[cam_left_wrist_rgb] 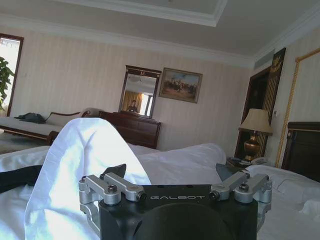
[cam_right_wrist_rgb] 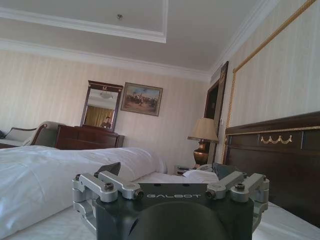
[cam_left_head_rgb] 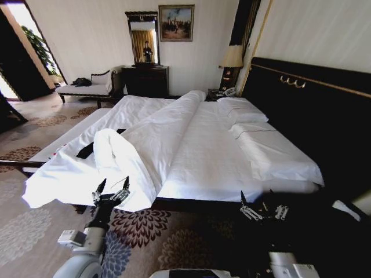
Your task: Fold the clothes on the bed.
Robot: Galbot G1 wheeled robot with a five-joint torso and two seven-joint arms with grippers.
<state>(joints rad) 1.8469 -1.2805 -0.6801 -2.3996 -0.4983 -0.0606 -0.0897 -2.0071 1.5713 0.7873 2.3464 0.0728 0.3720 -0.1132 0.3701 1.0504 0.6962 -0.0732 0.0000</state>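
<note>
Head view: a wide bed [cam_left_head_rgb: 272,156] with smooth white sheets and a dark wooden frame. Its rumpled white duvet [cam_left_head_rgb: 156,136] runs along the bed's length. A strip of soft black T-shirt [cam_left_head_rgb: 86,150] peeks from under the duvet's humped near end. Left hand [cam_left_head_rgb: 112,186] and right hand [cam_left_head_rgb: 255,202] hover at the bed's near edge, fingers spread.

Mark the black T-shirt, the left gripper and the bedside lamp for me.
black T-shirt [cam_left_head_rgb: 85,150], head view, dark strip showing beside the duvet fold.
left gripper [cam_left_head_rgb: 113,186], head view, midway between its open fingertips.
bedside lamp [cam_left_wrist_rgb: 255,121], left wrist view, on the shade.
</note>
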